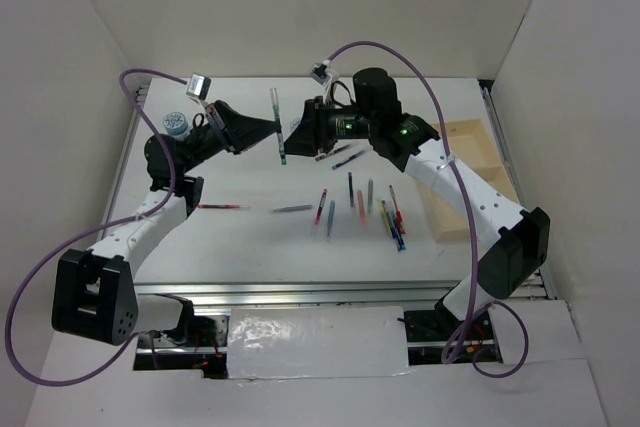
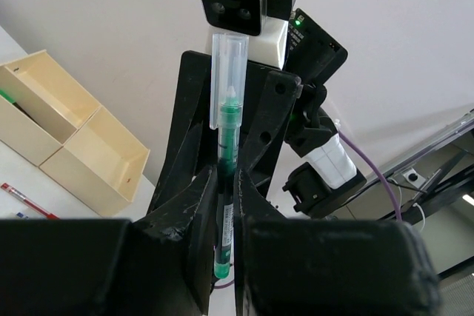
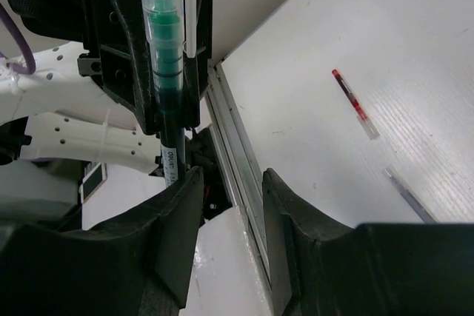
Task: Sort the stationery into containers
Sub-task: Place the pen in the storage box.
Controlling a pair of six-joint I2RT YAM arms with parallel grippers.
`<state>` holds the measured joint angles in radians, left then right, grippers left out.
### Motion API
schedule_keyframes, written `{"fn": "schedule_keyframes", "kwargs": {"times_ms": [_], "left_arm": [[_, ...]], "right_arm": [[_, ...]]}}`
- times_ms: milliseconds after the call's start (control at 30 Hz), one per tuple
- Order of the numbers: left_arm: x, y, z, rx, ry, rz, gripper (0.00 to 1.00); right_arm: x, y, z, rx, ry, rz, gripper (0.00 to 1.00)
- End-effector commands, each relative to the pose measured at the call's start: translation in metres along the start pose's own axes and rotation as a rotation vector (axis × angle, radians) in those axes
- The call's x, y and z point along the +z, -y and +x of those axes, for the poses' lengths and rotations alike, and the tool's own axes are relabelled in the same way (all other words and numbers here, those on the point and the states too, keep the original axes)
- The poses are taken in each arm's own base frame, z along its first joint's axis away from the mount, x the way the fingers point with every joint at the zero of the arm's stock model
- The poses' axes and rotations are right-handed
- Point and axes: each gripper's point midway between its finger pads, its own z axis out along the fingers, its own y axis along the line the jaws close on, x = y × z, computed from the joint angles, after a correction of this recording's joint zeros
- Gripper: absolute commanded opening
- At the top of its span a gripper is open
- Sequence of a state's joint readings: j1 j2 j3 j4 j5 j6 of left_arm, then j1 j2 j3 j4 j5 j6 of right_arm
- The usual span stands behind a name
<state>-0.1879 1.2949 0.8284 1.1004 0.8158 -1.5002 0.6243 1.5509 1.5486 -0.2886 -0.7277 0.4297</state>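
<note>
**Green pen clamped in left gripper, tray well apart**

A green pen (image 2: 229,120) with a clear cap is clamped in the closed left gripper (image 1: 268,130) and held off the table (image 1: 250,237). The right gripper (image 3: 229,183) is seen with its jaws apart, the pen's barrel just beside one finger. The white label (image 3: 169,159) on the barrel carries print too small to be read. The wooden tray (image 1: 468,142) lies at the table's right edge.

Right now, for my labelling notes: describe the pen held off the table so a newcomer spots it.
Look above the white table's far middle, where both arms meet. There the left tool grips one pen in mid-air. Unlike the pens lying flat, it has a clear cap over green ink.
</note>
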Motion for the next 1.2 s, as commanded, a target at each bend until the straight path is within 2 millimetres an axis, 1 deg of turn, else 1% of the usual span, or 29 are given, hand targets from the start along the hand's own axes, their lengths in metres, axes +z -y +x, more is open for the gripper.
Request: {"fn": "schedule_keyframes", "kwargs": {"times_ms": [0,100,167,200,233,300,333,367,433,467,500,533,567,600,667,700,733,767,800,900,1033,1100,1167], "left_arm": [[-0.001,0.015,-0.006,0.061,0.026,0.057,0.00],[-0.003,0.017,-0.008,0.067,0.028,0.058,0.00],[-0.005,0.016,-0.008,0.064,0.028,0.056,0.00],[-0.006,0.017,-0.009,0.065,0.030,0.055,0.00],[-0.008,0.016,-0.009,0.058,0.032,0.052,0.00],[-0.011,0.013,-0.011,0.049,0.041,0.041,0.00],[-0.012,0.012,-0.011,0.051,0.043,0.041,0.00],[-0.012,0.011,-0.011,0.049,0.044,0.037,0.00],[-0.011,0.010,-0.010,0.051,0.043,0.040,0.00],[-0.010,0.011,-0.009,0.050,0.041,0.045,0.00],[-0.007,0.011,-0.006,0.043,0.035,0.049,0.00],[-0.005,0.013,-0.007,0.046,0.032,0.056,0.00],[-0.004,0.013,-0.005,0.044,0.027,0.058,0.00],[-0.002,0.014,-0.004,0.042,0.023,0.063,0.00],[0.001,0.015,-0.004,0.042,0.020,0.067,0.00],[0.002,0.014,-0.004,0.039,0.020,0.065,0.00],[0.002,0.014,-0.005,0.041,0.019,0.065,0.00],[0.003,0.014,-0.003,0.039,0.012,0.067,0.00],[0.003,0.014,-0.002,0.040,0.013,0.067,0.00],[0.003,0.015,-0.001,0.037,0.014,0.073,0.00],[0.004,0.015,0.000,0.029,0.014,0.078,0.00],[0.005,0.016,0.001,0.024,0.010,0.081,0.00],[0.005,0.017,0.002,0.023,0.010,0.084,0.00]], "right_arm": [[-0.010,-0.029,-0.021,-0.096,0.053,-0.063,0.45],[-0.018,-0.024,-0.015,-0.114,0.054,-0.021,0.44],[-0.030,-0.020,-0.017,-0.089,0.071,-0.002,0.46],[-0.037,-0.016,-0.022,-0.077,0.085,0.012,0.48],[-0.046,-0.005,-0.028,-0.052,0.111,0.036,0.49],[-0.059,-0.003,-0.033,-0.033,0.127,0.026,0.50],[-0.066,0.001,-0.040,-0.031,0.148,0.030,0.51],[-0.069,-0.001,-0.040,-0.026,0.148,0.015,0.51],[-0.070,-0.011,-0.039,-0.034,0.134,-0.031,0.54],[-0.068,-0.017,-0.037,-0.032,0.124,-0.052,0.56],[-0.064,-0.021,-0.035,-0.030,0.113,-0.065,0.61],[-0.058,-0.029,-0.032,-0.036,0.101,-0.088,0.63],[-0.053,-0.031,-0.029,-0.028,0.093,-0.094,0.64],[-0.046,-0.028,-0.026,-0.006,0.079,-0.100,0.65],[-0.038,-0.034,-0.023,0.026,0.060,-0.141,0.65],[-0.030,-0.035,-0.018,0.045,0.041,-0.156,0.65],[-0.026,-0.037,-0.018,0.055,0.038,-0.167,0.65],[-0.022,-0.035,-0.015,0.061,0.028,-0.170,0.64],[-0.019,-0.039,-0.016,0.055,0.023,-0.183,0.64],[-0.013,-0.041,-0.017,0.033,0.022,-0.177,0.62],[-0.007,-0.034,-0.018,0.042,0.019,-0.170,0.59],[-0.003,-0.031,-0.017,0.044,0.016,-0.164,0.53],[0.000,-0.028,-0.018,0.047,0.017,-0.161,0.43]]}}
